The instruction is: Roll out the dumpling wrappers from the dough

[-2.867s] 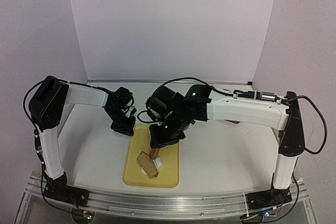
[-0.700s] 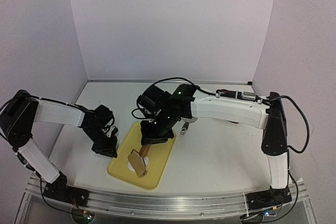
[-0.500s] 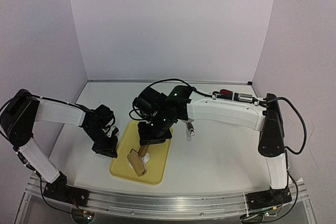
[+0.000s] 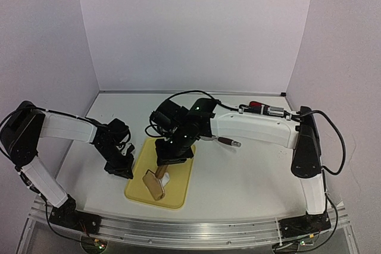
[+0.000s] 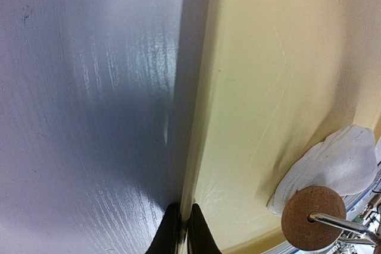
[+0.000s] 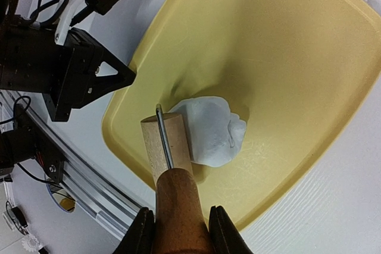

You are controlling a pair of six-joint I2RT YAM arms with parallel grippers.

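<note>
**Rolling hardly begun: the dough is a thick lump on the yellow tray**

The dough (image 6: 209, 130) is seen as 1 rounded white lump near the middle of the yellow tray (image 6: 286, 57), toward its near end. It has not been pressed into a sheet, so the flattening and the cutting out of thin round discs are judged to be all left to do. The wooden roller (image 6: 166, 147) is laid against the near side of the lump, touching it. The roller's thick handle is clamped by the right gripper (image 6: 180, 225), whose jaws are part open because the handle fills them. The left gripper (image 5: 183, 230) is closed on the tray's left rim, which is pinched between the 2 dark fingertips (image 5: 169, 230); by this the tray is probably kept from sliding.
</note>
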